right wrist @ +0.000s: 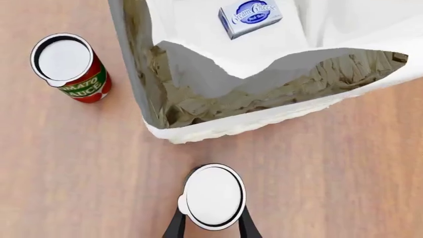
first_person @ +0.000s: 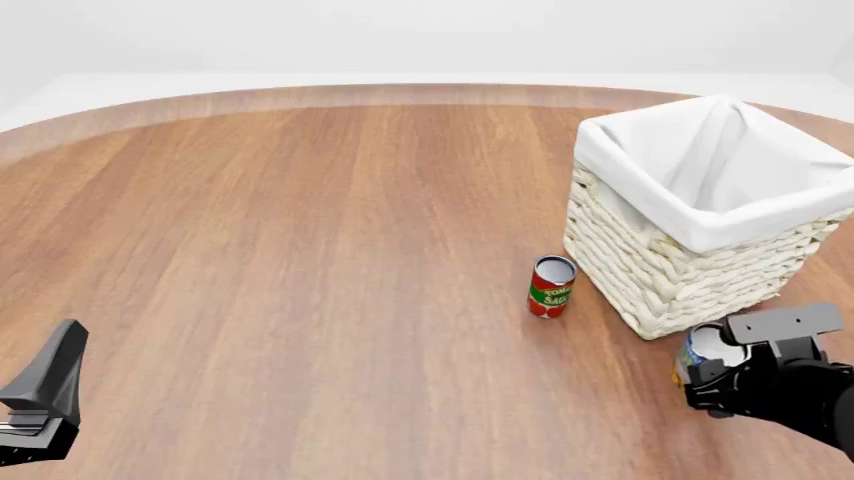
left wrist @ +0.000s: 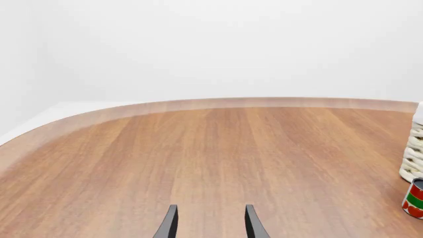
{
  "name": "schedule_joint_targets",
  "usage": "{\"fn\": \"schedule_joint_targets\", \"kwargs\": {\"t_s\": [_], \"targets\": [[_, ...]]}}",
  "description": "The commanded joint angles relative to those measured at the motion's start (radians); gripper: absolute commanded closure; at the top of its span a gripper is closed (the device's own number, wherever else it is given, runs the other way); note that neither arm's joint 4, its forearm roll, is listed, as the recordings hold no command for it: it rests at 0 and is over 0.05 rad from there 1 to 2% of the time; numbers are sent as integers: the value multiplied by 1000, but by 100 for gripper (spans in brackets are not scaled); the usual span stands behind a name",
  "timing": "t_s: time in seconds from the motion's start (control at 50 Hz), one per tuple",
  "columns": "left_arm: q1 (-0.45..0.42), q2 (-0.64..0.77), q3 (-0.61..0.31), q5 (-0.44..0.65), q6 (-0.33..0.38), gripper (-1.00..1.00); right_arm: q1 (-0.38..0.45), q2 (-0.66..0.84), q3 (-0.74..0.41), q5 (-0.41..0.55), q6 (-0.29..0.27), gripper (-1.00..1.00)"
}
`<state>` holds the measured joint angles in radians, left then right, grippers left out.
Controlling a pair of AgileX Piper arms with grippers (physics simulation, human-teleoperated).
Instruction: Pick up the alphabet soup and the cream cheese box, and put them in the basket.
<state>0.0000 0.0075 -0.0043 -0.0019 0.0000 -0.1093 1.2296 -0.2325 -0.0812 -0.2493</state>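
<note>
Two cans: one alphabet soup (right wrist: 213,196) and one tomato sauce can (first_person: 550,286). One cream cheese box (right wrist: 250,18). One basket (first_person: 694,275). One wooden bench (first_person: 294,250). Two tools: left tool (left wrist: 210,222), right tool (right wrist: 211,225).
</note>
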Motion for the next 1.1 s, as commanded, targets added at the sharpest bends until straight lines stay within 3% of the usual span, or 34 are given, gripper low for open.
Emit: {"fn": "schedule_joint_targets", "kwargs": {"t_s": [0.02,0.58,0.9,1.1], "targets": [[0,0,0,0,0,-100,7,-80,5,63,25,100],[0,0,0,0,0,-100,-33,-211,-19,229,-3,100],[0,0,0,0,0,-100,2,-381,-50,425,11,100],[0,0,0,0,0,-100,27,-453,-79,515,48,100]]}}
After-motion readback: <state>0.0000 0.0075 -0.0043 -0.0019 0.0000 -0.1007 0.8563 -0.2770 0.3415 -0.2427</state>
